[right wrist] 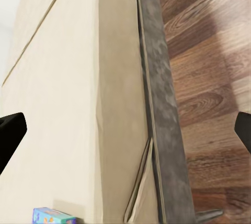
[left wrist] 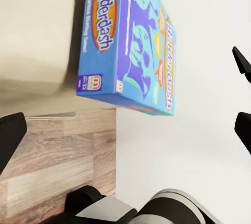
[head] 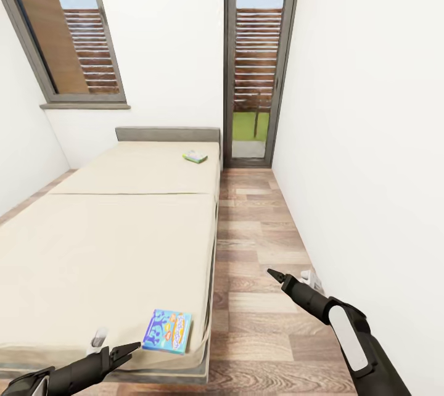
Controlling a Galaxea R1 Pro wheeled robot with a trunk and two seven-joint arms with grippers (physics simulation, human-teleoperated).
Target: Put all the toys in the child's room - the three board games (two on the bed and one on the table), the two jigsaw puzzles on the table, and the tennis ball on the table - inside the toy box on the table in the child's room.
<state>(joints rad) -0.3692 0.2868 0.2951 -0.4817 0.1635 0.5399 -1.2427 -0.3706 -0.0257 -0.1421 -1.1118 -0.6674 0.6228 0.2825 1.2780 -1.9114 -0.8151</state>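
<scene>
Cream bed (head: 111,242) fills the left, wood floor (head: 259,248) right; blue board game (head: 168,331) near, both grippers' fingers apart

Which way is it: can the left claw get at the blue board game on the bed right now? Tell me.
Probably yes. The blue board game lies flat near the bed's near corner, and the left claw, jaws open, hovers just beside it with nothing between them. A short reach forward should do.

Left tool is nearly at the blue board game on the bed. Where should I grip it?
Probably take the blue board game across its thin near edge, coming in low from the bed's foot with the left tool; the box lies flat near that corner.
</scene>
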